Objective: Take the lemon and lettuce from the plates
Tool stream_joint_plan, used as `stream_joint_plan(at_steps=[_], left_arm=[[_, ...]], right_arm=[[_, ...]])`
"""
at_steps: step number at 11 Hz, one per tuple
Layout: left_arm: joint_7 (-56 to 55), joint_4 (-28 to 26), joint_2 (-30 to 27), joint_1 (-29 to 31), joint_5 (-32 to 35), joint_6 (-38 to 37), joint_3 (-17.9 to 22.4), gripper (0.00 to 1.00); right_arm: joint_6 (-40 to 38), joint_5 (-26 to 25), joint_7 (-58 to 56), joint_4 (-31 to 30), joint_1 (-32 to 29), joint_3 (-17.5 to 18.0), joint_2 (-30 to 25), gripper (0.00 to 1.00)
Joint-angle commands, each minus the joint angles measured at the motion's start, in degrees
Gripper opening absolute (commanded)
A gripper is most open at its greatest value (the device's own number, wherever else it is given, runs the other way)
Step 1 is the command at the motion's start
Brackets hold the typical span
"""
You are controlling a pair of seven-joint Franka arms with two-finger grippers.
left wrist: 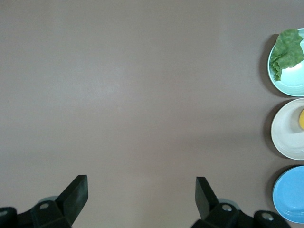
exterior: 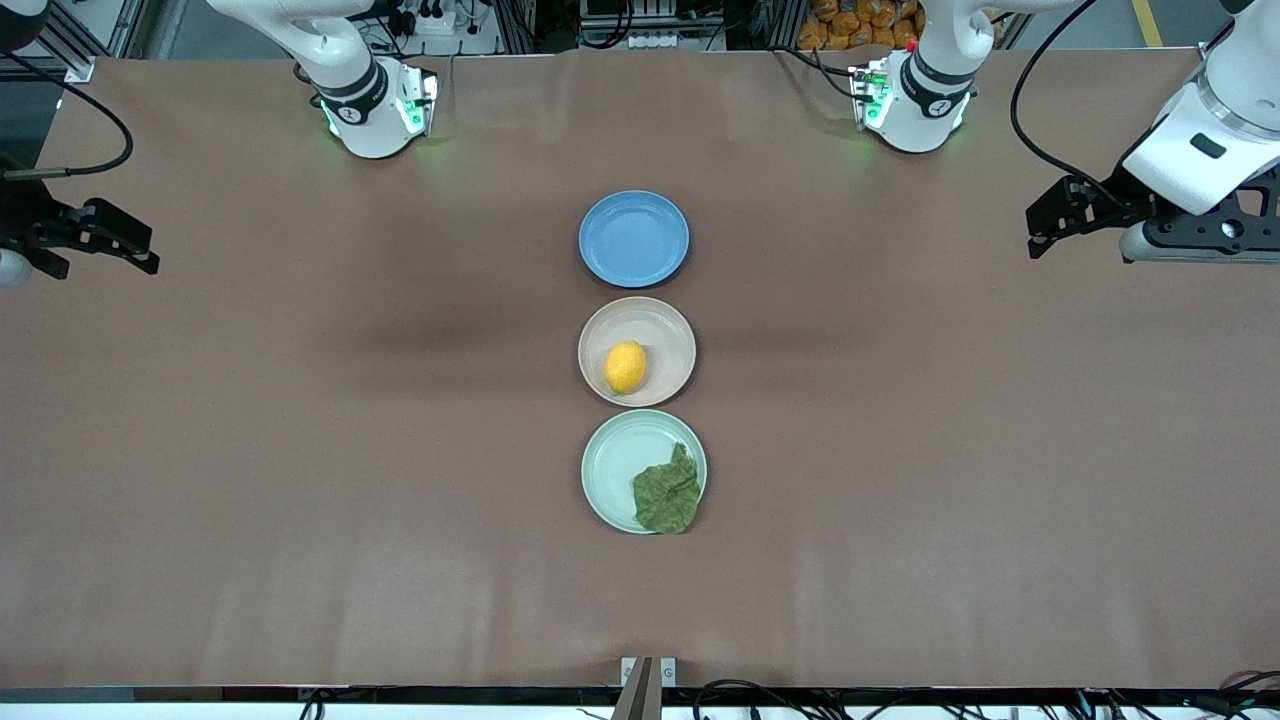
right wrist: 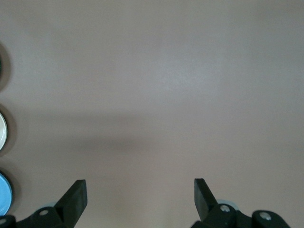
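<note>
Front view: I see three plates in a line down the middle of the brown bench [exterior: 300, 450]. Farthest from the camera is a blue plate [exterior: 634, 238], bare. Next comes the beige plate [exterior: 662, 330] with the lemon [exterior: 625, 367] lying on it, slightly off centre. Nearest the camera is the mint plate [exterior: 612, 462], and the lettuce [exterior: 667, 491] sits at its rim toward the left arm's end, one edge overhanging. My left tool [exterior: 1040, 228] hovers over bare bench at the left arm's end; my right tool [exterior: 135, 250] hovers over bare bench at the right arm's end. Both wait well apart from the plates.

Left wrist view: the left tool [left wrist: 141, 192] has its fingers spread wide with nothing between them. The lettuce [left wrist: 287, 51] and a sliver of the lemon [left wrist: 301, 118] show at the frame edge. I judge the thin, flat leaf the harder pick: a shallow descent could close on air, a deep one could nip the plate rim and drag or tip the plate.

Right wrist view: the right tool [right wrist: 140, 192] is likewise wide open and empty over plain bench. The lemon, being rounded, could roll or squirt out if I close off centre, and with plates this close, both arms reaching in together risk colliding.
</note>
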Motion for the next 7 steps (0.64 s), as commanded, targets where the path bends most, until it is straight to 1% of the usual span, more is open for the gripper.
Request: stream_joint_plan(at_steps=[1, 7], left_arm=[[1.6, 1.2, 0.4, 0.4, 0.0, -2.3, -0.3, 1.0], [2.1, 1.6, 1.3, 0.4, 0.1, -2.4, -0.1, 1.0]], right_arm=[[0.0, 0.1, -0.6, -0.3, 0.5, -0.4, -1.0, 1.0], [0.2, 0.2, -0.3, -0.4, 1.5, 0.0, -0.3, 1.0]])
